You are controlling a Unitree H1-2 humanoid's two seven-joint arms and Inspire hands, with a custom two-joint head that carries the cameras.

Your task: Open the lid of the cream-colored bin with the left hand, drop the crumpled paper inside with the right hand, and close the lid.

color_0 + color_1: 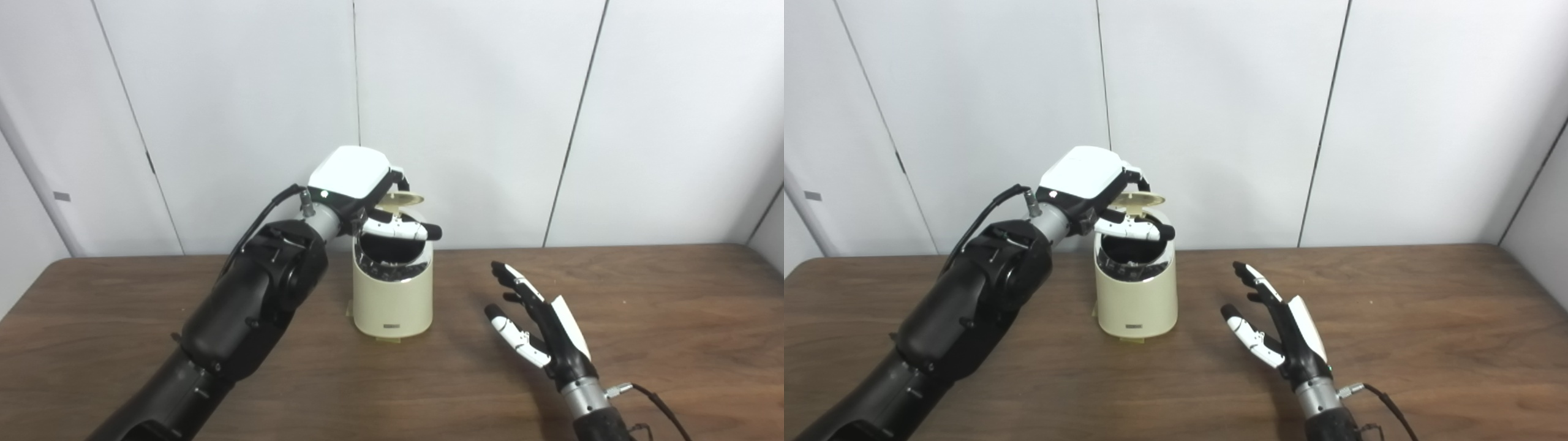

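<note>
The cream-colored bin (393, 303) stands on the wooden table (643, 306), just left of centre. Its round lid (402, 199) is lifted off the rim and is tilted open at the back of the dark opening. My left hand (361, 184) is over the bin's top; its fingers curl on the lid's left edge and its thumb (404, 231) stretches across the opening in front of the lid. My right hand (539, 324) hovers low over the table to the right of the bin, open and empty, palm facing left. No crumpled paper shows on the table; the bin's inside is too dark to read.
A white panelled wall (465, 110) runs close behind the bin along the table's back edge. My left forearm (245, 318) crosses the table's left half up to the bin.
</note>
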